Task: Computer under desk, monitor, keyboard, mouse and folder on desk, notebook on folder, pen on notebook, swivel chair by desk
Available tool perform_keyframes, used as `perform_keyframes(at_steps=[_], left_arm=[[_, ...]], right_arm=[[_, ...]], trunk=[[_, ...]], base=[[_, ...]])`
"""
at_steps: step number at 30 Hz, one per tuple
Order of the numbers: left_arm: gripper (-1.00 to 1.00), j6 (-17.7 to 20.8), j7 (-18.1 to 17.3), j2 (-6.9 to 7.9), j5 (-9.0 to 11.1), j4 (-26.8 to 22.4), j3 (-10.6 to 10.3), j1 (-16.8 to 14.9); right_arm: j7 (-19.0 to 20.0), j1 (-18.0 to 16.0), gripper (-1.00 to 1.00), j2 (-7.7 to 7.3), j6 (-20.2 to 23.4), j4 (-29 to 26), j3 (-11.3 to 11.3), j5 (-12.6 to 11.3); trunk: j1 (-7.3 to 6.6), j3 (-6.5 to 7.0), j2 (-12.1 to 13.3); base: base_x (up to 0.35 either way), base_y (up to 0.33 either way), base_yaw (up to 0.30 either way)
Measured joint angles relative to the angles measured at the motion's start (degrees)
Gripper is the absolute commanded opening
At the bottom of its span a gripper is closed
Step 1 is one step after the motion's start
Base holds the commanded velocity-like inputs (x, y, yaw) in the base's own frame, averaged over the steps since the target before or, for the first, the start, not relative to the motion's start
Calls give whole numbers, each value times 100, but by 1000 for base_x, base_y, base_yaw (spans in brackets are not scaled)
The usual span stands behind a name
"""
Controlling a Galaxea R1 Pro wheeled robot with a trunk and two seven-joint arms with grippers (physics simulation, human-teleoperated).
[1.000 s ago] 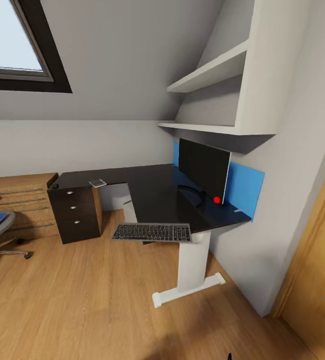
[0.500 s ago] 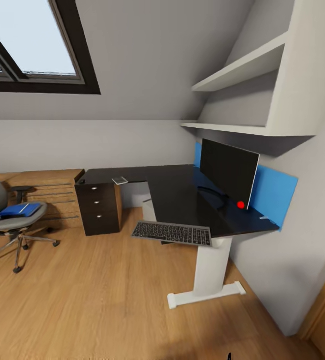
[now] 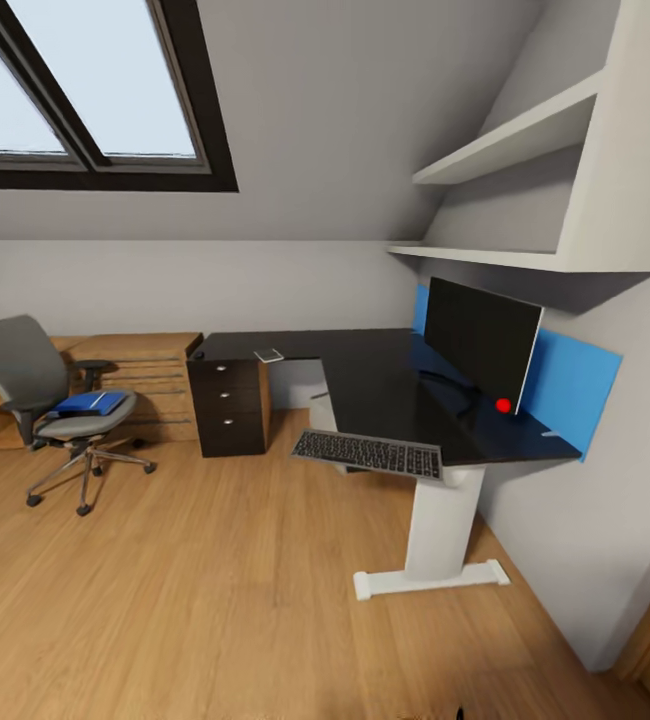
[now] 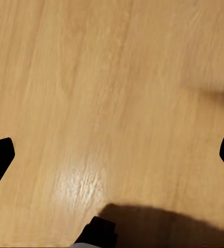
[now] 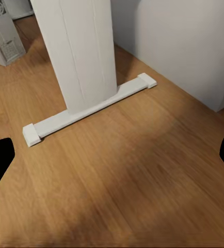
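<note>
The black L-shaped desk (image 3: 365, 385) stands against the right wall, with the monitor (image 3: 480, 338) upright on it. The keyboard (image 3: 369, 453) lies at the desk's front edge and overhangs it. A small flat pale-edged rectangle, apparently the notebook (image 3: 268, 354), lies on the desk's far wing. At the left stands the grey swivel chair (image 3: 27, 375) with the blue folder (image 3: 91, 403) on its seat. A pale grey box, apparently the computer (image 5: 3, 36), stands on the floor beyond the desk's white leg (image 5: 81, 51). The left gripper (image 4: 112, 155) and right gripper (image 5: 112, 155) hang open over the floor. Mouse and pen are too small to make out.
A black drawer unit (image 3: 231, 405) sits under the desk's far wing, with a light-wood chest (image 3: 150, 375) beside it. White shelves (image 3: 525, 150) hang above the monitor and a blue panel (image 3: 575, 385) is behind it. Wood floor (image 3: 215, 580) stretches between me and the desk.
The head view has swung left, so desk and monitor sit further right in the picture and the whole chair and more of the skylight show. Nothing in the room has moved.
</note>
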Motion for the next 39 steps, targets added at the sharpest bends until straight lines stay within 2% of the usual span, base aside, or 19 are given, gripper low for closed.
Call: perform_keyframes(at_steps=[16,20,21,24,25,30,31,35,38,39], left_arm=[[100,-17,0,21,8,2,30,0],[100,-19,5,28,17,1,42,0],[100,-21,7,30,17,0,45,0],[100,-23,7,33,18,0,48,0],[100,-25,7,34,24,4,49,0],[100,-25,8,39,26,6,56,0],[100,-26,8,44,27,7,59,0],[100,-26,8,49,27,8,65,0],[100,-25,6,51,28,13,67,0],[100,-25,3,52,29,30,68,0]], right_arm=[[-7,0,100,-95,234,-1,-1,6],[-23,0,100,-270,245,-1,-14,-14],[-32,-9,100,-433,421,-90,-55,-54],[-51,-29,100,-762,913,-428,-67,-104],[-48,-48,100,-1090,1757,-962,-73,-190],[-35,-101,100,-1564,3181,-1894,-96,-286],[-36,-140,100,-1713,3689,-2292,-125,-346],[-39,-252,100,-1980,4609,-3073,-340,-621],[-32,-399,100,-2119,5281,-3535,-619,-893],[-18,-537,100,-2175,5716,-3733,-802,-1075]], trunk=[[-3,0,0],[-3,0,0],[-3,0,0],[-3,0,0],[-3,1,0],[-3,1,0],[-3,1,0],[-3,1,0],[-4,1,0],[-3,2,0]], base=[[-52,0,2],[0,0,0],[0,0,0],[0,0,0],[0,0,0],[0,0,0],[0,0,0],[0,0,0],[0,0,0],[0,0,0]])
